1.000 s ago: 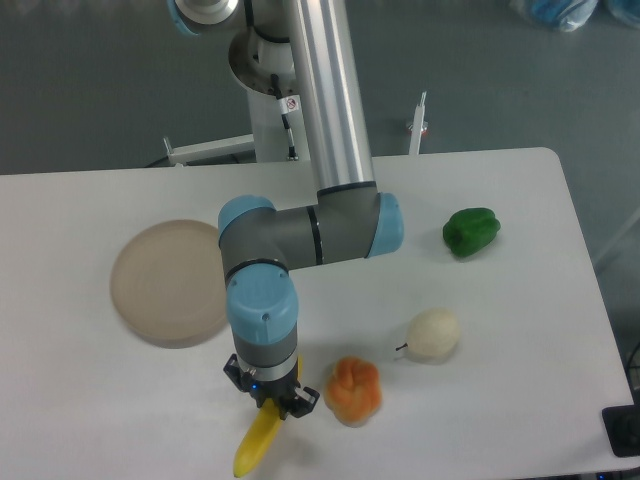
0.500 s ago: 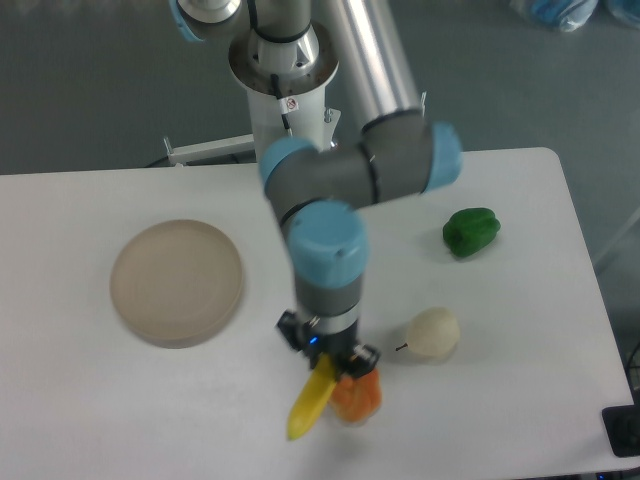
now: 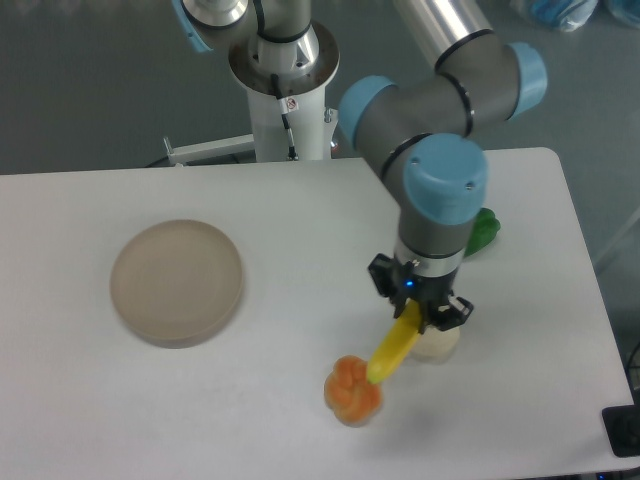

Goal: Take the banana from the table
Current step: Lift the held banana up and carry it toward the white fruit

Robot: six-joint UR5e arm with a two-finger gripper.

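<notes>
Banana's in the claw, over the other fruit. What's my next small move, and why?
Probably a short lift straight up. The claw is shut on the banana, whose lower tip hangs next to the orange fruit, with the cream fruit close beneath; rising likely clears both before any sideways move.

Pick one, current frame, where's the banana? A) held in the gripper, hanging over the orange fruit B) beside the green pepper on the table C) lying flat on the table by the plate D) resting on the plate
A: the gripper is shut on the upper end of the banana, whose lower tip hangs at the orange fruit, well away from the plate.
</notes>
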